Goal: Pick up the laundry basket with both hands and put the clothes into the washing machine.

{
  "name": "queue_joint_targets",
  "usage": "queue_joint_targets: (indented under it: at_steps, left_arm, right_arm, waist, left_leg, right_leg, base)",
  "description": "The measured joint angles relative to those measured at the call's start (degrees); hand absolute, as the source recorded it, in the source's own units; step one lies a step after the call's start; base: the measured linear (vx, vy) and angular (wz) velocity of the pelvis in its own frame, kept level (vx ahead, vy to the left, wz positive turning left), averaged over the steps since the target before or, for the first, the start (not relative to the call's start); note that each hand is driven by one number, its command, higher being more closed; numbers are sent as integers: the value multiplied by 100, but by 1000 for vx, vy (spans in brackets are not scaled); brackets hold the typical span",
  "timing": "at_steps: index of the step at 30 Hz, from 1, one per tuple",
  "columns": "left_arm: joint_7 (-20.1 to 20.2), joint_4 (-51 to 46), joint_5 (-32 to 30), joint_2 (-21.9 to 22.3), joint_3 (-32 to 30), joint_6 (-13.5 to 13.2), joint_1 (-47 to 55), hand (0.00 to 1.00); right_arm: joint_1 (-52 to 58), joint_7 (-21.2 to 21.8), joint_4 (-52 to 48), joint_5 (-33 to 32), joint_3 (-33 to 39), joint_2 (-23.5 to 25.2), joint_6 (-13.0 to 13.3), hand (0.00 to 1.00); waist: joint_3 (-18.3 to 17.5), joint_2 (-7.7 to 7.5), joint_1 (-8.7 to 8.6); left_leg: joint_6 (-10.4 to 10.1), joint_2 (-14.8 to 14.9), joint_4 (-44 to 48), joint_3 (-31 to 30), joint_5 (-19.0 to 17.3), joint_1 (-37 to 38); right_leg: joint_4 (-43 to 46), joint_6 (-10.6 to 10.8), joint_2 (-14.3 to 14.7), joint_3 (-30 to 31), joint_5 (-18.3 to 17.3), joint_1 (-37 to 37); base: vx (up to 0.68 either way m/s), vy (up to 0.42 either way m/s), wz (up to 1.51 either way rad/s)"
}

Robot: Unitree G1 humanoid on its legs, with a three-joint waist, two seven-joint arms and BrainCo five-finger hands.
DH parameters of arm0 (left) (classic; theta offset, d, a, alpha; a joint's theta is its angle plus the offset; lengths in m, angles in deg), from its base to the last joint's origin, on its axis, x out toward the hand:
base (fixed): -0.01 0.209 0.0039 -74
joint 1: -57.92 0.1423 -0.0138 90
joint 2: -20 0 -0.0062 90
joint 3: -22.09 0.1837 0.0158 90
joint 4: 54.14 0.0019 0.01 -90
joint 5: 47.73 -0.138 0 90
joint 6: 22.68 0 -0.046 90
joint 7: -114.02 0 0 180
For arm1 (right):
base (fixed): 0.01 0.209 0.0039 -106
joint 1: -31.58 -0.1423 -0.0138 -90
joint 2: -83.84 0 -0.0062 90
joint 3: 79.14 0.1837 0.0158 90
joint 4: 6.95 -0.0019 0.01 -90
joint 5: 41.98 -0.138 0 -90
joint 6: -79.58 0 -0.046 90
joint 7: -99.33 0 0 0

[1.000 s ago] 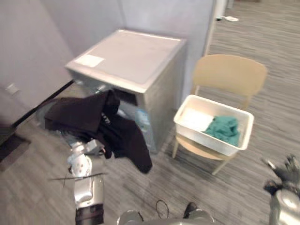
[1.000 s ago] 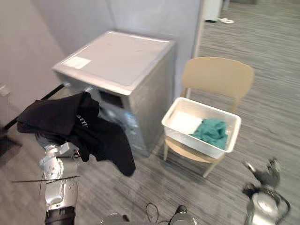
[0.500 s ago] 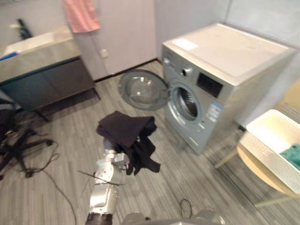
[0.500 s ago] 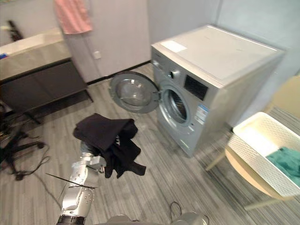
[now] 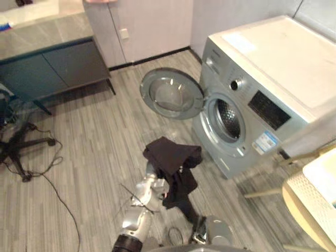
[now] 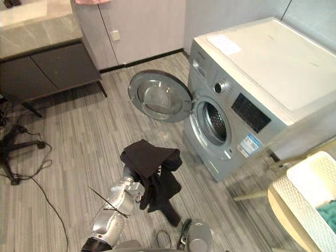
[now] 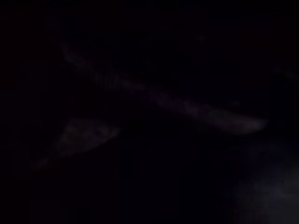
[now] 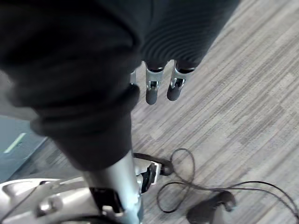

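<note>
The left robot hand [image 5: 156,182] is raised low in front of the washer [image 5: 273,79], buried under 1 black garment [image 5: 172,157] draped over it and hanging down; whether it grips the cloth cannot be told. The washer door [image 5: 170,94] stands wide open to the left and the drum [image 5: 227,119] faces the garment, near but apart. The right robot hand [image 8: 158,88] hangs over the floor [image 8: 243,93], fingers straight, holding nothing. The white basket [image 6: 307,207] sits right of the washer, with 1 teal cloth [image 6: 328,212] inside.
</note>
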Motion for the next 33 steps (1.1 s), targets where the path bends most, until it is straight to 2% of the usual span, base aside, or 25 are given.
queue_joint_targets:
  at_steps: [1,2,4,6,8,9,10,11,12,13,14,15,16,17,19,20,21,22,24,25,26,28,30,32,33]
  left_arm:
    - [15,4,-1,37,-25,-7,34,100]
    - [29,15,-4,-4,-129,8,171,100]
    - [-3,99,-4,-7,-240,9,206,100]
    - [-9,275,-8,-5,-240,15,210,100]
    - [-18,405,-29,-14,-322,15,272,100]
    - [-18,538,-41,-26,-346,4,302,100]
    - [-18,696,-84,-24,-349,-3,307,100]
    - [-11,922,-156,13,-298,0,300,100]
    - [0,1110,-250,-2,-276,11,289,100]
    - [0,1169,-262,-16,-276,12,289,100]
    - [-3,1295,-314,-92,-317,10,244,100]
    - [-10,1352,-361,-169,-342,10,261,100]
    - [-4,1478,-393,-315,-342,7,255,100]
    - [-5,1534,-417,-371,-357,3,257,100]
    - [-9,1717,-460,-515,-437,0,219,100]
    - [-12,1856,-454,-531,-442,2,140,100]
    - [-9,1956,-451,-558,-454,-5,76,100]
    - [-16,2345,-393,-700,-457,-7,-138,100]
    - [-39,2844,-288,-786,-454,12,-348,100]
    - [-47,2952,-234,-761,-450,17,-392,100]
    - [-83,3101,-144,-701,-463,10,-453,100]
    - [-202,3284,77,-681,-583,3,-539,100]
    - [-377,3571,320,-644,-658,-4,-747,100]
    - [-521,3578,478,-664,-759,-69,-926,100]
    - [-652,3576,686,-672,-1162,-193,-1146,100]
  right_arm:
    - [73,-42,-94,-20,-95,-35,5,0]
    - [171,-88,-190,-4,-255,-140,5,0]
    - [111,-133,-182,6,-450,-154,0,0]
    - [64,-247,-164,40,-691,-161,-16,0]
    - [-1,-312,-73,108,-921,-221,-31,0]
    - [-97,-320,115,108,-936,-242,-26,0]
    - [-121,-315,180,107,-941,-265,-17,0]
    - [-116,-296,172,107,-934,-308,27,0]
    - [-116,-295,159,106,-922,-271,59,0]
    - [-121,-307,153,112,-914,-193,71,0]
    - [-109,-419,179,119,-865,-29,55,0]
    - [-127,-478,247,120,-802,-30,52,0]
    - [-208,-476,374,115,-801,-43,55,0]
    - [-245,-475,459,114,-801,-84,59,0]
    - [-336,-432,704,108,-800,-235,77,0]
    - [-352,-422,785,114,-802,-279,79,0]
    - [-359,-421,792,116,-808,-284,72,0]
    - [-369,-414,790,132,-843,-259,76,0]
    - [-378,-425,826,192,-906,-188,80,0]
    - [-377,-419,833,225,-939,-200,80,0]
    - [-375,-399,830,250,-1027,-275,83,0]
    - [-463,-408,812,309,-1120,-320,87,0]
    - [-518,-437,777,329,-1245,-320,106,0]
    - [-616,-481,704,334,-1374,-311,147,0]
    - [-785,-578,468,396,-1812,-367,144,0]
  waist:
    - [21,84,11]
    - [-5,156,134]
    - [-12,48,191]
    - [23,-97,288]
    - [31,-157,454]
    - [12,-161,516]
    - [-22,-128,517]
    - [-113,21,388]
    - [-144,-43,283]
    - [-177,-168,246]
    - [-167,-391,270]
    - [-222,-532,340]
    - [-265,-609,426]
    - [-267,-611,428]
    - [-260,-563,402]
    - [-271,-509,377]
    - [-270,-502,380]
    - [-276,-515,260]
    - [-261,-500,69]
    - [-250,-464,41]
    - [-162,-308,-10]
    - [-115,-240,-64]
    - [-64,-290,-91]
    - [84,-356,-105]
    - [428,-497,-56]
  left_leg:
    - [167,227,698,18,373,-219]
    - [264,582,1660,-46,467,-570]
    - [408,580,1922,-46,264,-1158]
    - [320,484,852,-233,35,-1621]
    - [284,262,-685,-1183,57,-1614]
    - [195,186,-1478,-1985,118,-1485]
    - [-31,191,-1880,-2364,307,-1445]
    - [-202,234,-2224,-2489,804,-1474]
    - [-712,283,-2107,-2254,637,-1445]
    - [-764,240,-2086,-2052,452,-1399]
    - [-591,91,-2022,-1583,311,-1335]
    - [-488,45,-2031,-1212,239,-1238]
    - [-349,33,-2102,-666,153,-1023]
    - [-316,32,-2179,-435,134,-895]
    - [-270,38,-2521,267,113,-509]
    - [-256,65,-2608,447,119,-471]
    - [-233,65,-2671,554,142,-445]
    - [-237,72,-2771,745,220,-456]
    - [-271,30,-2860,807,290,-435]
    - [-293,34,-2898,817,318,-406]
    - [-355,83,-2988,866,375,-353]
    - [-436,160,-3018,916,423,-374]
    - [-492,335,-2905,913,443,-422]
    - [-556,652,-2600,909,366,-596]
    - [-480,1080,-1923,918,253,-824]
  right_leg:
    - [-96,-136,145,-6,-185,256]
    - [-205,-171,411,343,-277,469]
    - [-344,-132,441,823,-299,579]
    - [-669,64,461,1546,-151,635]
    - [-756,163,540,2258,-85,590]
    - [-741,283,604,2588,-84,548]
    - [-745,415,653,2813,-106,531]
    - [-740,631,715,3043,-149,510]
    - [-684,857,637,3269,-221,457]
    - [-647,966,520,3380,-243,398]
    - [-645,1176,224,3553,-183,270]
    - [-667,1312,55,3519,-36,163]
    - [-792,1270,-185,3248,267,69]
    - [-879,1185,-333,2935,394,61]
    - [-1157,672,-817,978,695,136]
    - [-1271,508,-960,466,806,155]
    - [-1323,445,-1020,202,891,147]
    - [-1503,601,-1064,25,1127,137]
    - [-1568,961,-1066,105,1319,115]
    - [-1553,961,-1044,108,1317,112]
    - [-1491,997,-982,152,1258,70]
    - [-1124,967,-975,215,1052,-170]
    - [-774,893,-904,229,802,-327]
    - [-549,796,-714,237,607,-476]
    - [-306,629,-461,405,417,-645]
  base:
    - [238,-111,-88]
    - [355,-3,-130]
    - [415,67,-152]
    - [319,114,-172]
    - [289,268,-202]
    - [291,362,-199]
    - [290,389,-202]
    - [265,478,-148]
    - [219,532,-106]
    - [200,614,-103]
    - [112,460,-115]
    - [71,461,-184]
    - [28,354,-173]
    - [10,344,-187]
    - [-54,264,-158]
    - [-70,209,-114]
    - [-70,93,-94]
    - [-58,44,-66]
    - [-17,-52,-28]
    - [21,-88,-13]
    - [27,-96,-16]
    - [33,-160,-19]
    - [31,-203,-11]
    - [-24,-254,-30]
    - [-75,-290,-69]
